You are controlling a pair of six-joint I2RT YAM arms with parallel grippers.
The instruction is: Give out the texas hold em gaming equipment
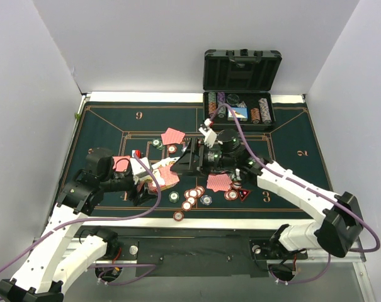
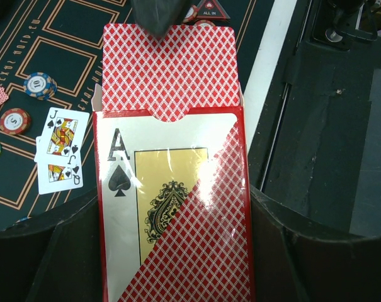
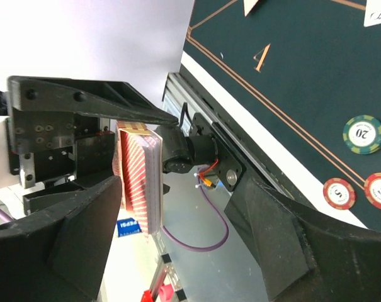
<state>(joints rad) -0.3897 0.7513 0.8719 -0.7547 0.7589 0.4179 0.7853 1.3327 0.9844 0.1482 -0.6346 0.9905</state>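
Top view: left tool (image 1: 146, 181) is clamped on the card box (image 1: 153, 179). The deck (image 1: 168, 175) pokes out of the box's open end toward the right tool (image 1: 185, 162), which sits at the deck's free end; I can't tell its gap from here. Poker chips (image 1: 190, 196) lie loose on the felt mat (image 1: 102, 126), just near-side and right of the deck. Pink-backed cards (image 1: 173, 135) lie face down beyond the deck. The black case (image 1: 240, 82) is well beyond the deck at the far edge of the desk (image 1: 146, 97), with more chip stacks inside.

Left wrist: the box fills the gap between the left fingers, held square. The deck is part-way out of the box mouth, and a dark right-tool fingertip (image 2: 155, 16) is at the deck's far edge. A jack of spades (image 2: 61, 148) lies face up left of the deck.

Right wrist: right tool is wide open. The deck is edge-on and close to one finger, with the other finger well apart. No grip yet.

Handling, my read:
- The deck is light, but the cards are slick and loose and will fan or shear if pinched on the edges.
- Pinch across the flat faces, mid exposed section, and pull straight along the box axis.
- The box is thin card, so over-clamping will bind the deck.
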